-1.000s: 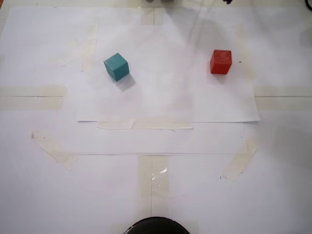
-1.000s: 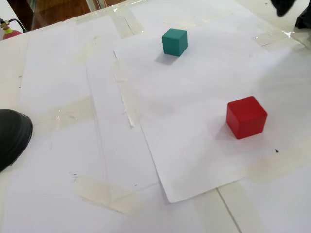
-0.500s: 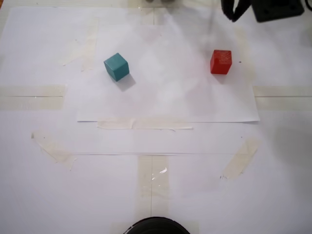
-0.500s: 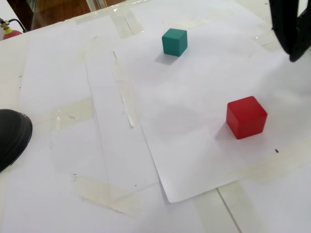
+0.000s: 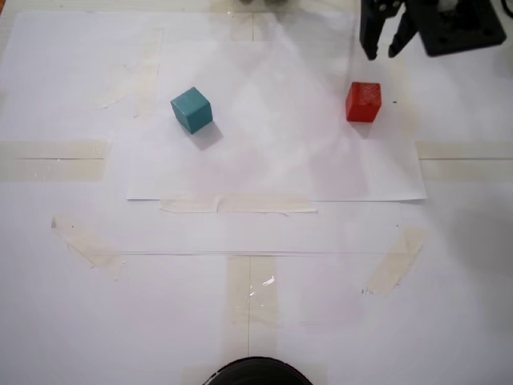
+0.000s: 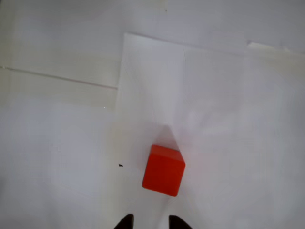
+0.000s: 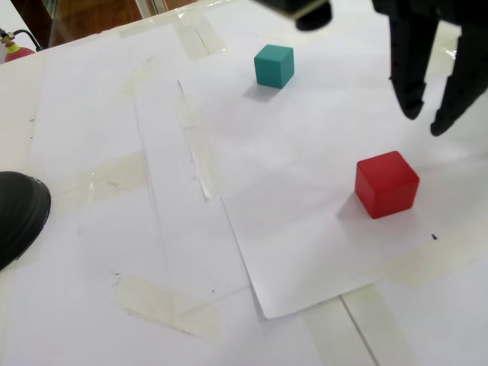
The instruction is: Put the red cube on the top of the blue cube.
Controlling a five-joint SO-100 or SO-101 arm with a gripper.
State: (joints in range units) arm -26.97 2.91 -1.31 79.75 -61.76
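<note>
The red cube (image 5: 363,102) (image 7: 386,184) (image 6: 163,170) sits on the white paper, on the right in a fixed view looking down. The blue cube (image 5: 191,110) (image 7: 274,65), teal in colour, rests well to its left in that view; the wrist view does not show it. My gripper (image 5: 381,50) (image 7: 426,123) (image 6: 149,221) hangs open in the air just beyond the red cube, its two black fingertips apart and holding nothing. In the wrist view the fingertips peek in at the bottom edge, just below the red cube.
White paper sheets (image 5: 272,184) are taped to the table with masking tape strips (image 5: 236,204). A dark round object (image 5: 256,372) (image 7: 19,213) sits at the table's edge. A small black dot (image 7: 434,236) marks the paper near the red cube.
My gripper has come further into both fixed views, dropping toward the red cube. Neither cube has moved.
</note>
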